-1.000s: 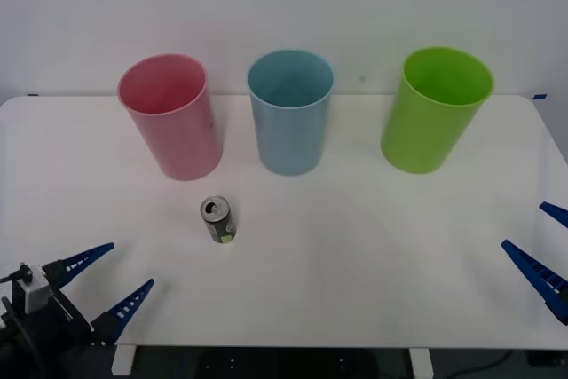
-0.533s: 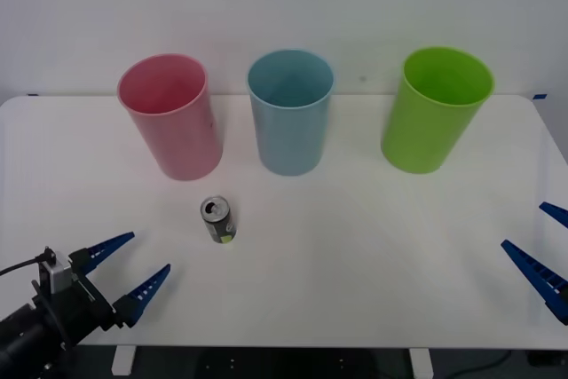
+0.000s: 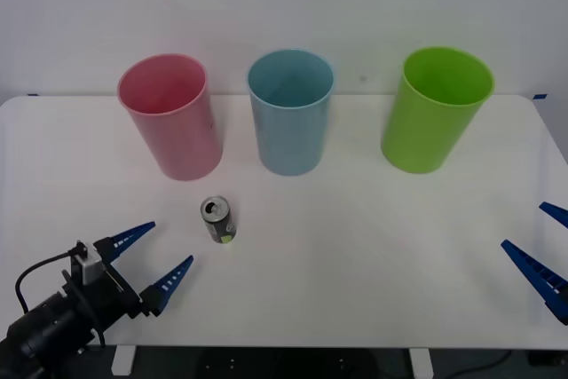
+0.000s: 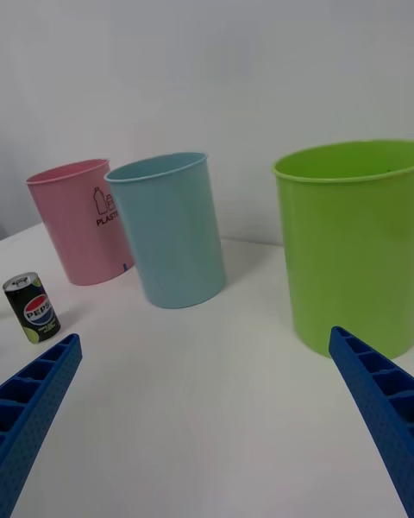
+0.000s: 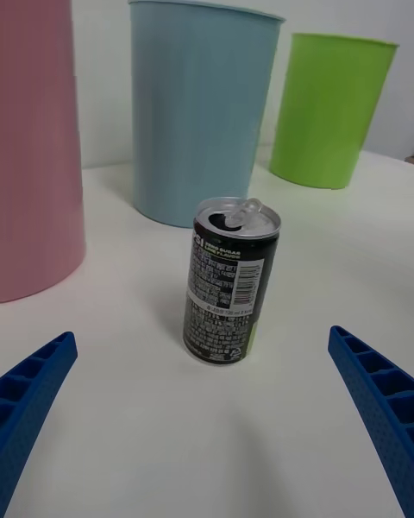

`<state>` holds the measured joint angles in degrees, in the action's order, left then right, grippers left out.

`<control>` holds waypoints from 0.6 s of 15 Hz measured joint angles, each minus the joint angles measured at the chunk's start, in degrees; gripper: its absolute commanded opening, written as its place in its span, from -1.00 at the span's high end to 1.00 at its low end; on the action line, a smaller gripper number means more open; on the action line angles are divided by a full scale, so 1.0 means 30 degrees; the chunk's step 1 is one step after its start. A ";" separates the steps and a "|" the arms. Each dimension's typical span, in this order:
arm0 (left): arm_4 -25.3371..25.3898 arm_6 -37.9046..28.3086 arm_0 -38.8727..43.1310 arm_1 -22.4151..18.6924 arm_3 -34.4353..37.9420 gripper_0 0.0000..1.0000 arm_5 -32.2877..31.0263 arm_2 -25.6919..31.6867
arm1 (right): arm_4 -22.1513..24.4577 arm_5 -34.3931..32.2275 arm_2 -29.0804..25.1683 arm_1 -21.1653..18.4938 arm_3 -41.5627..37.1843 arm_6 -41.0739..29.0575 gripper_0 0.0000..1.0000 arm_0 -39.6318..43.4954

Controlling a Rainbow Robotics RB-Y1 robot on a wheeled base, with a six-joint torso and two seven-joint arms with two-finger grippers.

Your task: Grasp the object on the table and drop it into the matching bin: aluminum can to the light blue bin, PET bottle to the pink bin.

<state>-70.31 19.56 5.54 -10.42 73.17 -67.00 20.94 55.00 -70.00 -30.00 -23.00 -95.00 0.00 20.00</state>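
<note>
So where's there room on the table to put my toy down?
Plenty of bare table lies between the can and the right gripper, in front of the green bin. It's crowded near the can, where the left gripper sits open.

white table point(image 3: 373, 246), aluminum can point(image 3: 217, 219) upright, pink bin point(image 3: 170, 115), light blue bin point(image 3: 290, 111), lime-green bin point(image 3: 435, 108)

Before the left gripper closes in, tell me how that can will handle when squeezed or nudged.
The aluminum can stands upright with its tab opened, so it is probably light and may dent under a hard squeeze. Being narrow and tall, a bump from the open left gripper could tip it; then it would likely roll.
</note>
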 measured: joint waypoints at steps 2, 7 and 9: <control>-0.0303 0.0338 -0.0133 0.0334 -0.0015 -1.00 0.0280 -0.0064 | 0.0000 0.0000 0.0000 0.0000 0.0000 0.0001 -1.00 0.0000; -0.0739 0.0601 -0.0869 0.1030 -0.0773 -1.00 0.0588 -0.0228 | 0.0000 0.0000 0.0000 0.0000 0.0000 0.0001 -1.00 0.0000; -0.0785 0.0733 -0.1351 0.1096 -0.1396 -1.00 0.0602 -0.0326 | 0.0000 0.0000 0.0000 0.0000 0.0000 0.0001 -1.00 -0.0001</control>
<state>-72.67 21.75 1.49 -7.13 68.98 -65.19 19.96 55.00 -70.00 -30.00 -23.00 -95.00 0.00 20.00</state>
